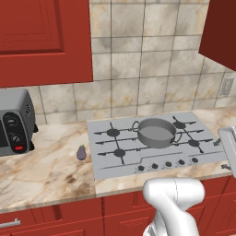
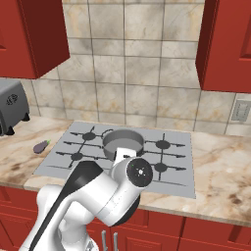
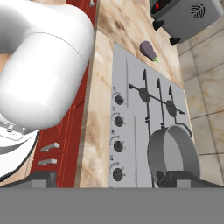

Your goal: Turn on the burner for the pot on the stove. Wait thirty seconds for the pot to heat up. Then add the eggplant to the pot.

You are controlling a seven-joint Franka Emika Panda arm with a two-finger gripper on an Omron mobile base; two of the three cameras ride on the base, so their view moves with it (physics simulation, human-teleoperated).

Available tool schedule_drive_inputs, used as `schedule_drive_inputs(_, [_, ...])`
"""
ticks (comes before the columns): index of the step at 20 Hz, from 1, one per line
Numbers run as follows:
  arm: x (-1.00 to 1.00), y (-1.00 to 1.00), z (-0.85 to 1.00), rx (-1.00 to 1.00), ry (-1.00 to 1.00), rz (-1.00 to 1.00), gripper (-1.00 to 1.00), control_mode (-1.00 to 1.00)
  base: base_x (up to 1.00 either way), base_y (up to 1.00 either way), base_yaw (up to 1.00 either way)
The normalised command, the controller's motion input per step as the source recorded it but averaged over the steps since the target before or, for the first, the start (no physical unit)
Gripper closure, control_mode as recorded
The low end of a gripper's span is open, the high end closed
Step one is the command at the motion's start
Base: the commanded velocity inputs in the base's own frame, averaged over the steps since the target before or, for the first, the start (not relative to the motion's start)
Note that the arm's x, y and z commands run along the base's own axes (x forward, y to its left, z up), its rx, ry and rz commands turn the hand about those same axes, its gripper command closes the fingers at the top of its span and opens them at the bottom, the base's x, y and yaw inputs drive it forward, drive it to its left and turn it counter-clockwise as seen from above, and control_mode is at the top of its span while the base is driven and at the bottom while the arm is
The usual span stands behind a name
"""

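The grey pot (image 1: pixel 156 132) stands on the centre burner of the light-grey stove (image 1: pixel 105 165). The dark purple eggplant (image 1: pixel 82 152) lies on the counter just off the stove's left edge. My gripper (image 1: pixel 221 154) hangs at the stove's front right corner, open and holding nothing. In the hand view its fingertips stand wide apart over the row of knobs (image 3: pixel 118 145), with the pot (image 3: pixel 173 157) to one side and the eggplant (image 3: pixel 148 50) far beyond. The right base view has the pot (image 2: pixel 123 141) and eggplant (image 2: pixel 41 145), with my arm covering the knobs.
A grey toaster oven (image 1: pixel 14 122) with a red button stands on the counter left of the eggplant. Red cabinets hang above both ends of the counter. A wall socket (image 1: pixel 227 86) sits on the tiles at the right. Marble counter (image 1: pixel 46 170) runs left of the stove.
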Motion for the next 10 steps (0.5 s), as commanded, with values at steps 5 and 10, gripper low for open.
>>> schedule_drive_inputs(5, [0.0,0.0,0.0,0.0,0.0,0.0,-1.0,-1.0,0.0,0.0,0.0])
schedule_drive_inputs(10, [0.0,0.0,0.0,0.0,0.0,0.0,-1.0,-1.0,0.0,0.0,0.0])
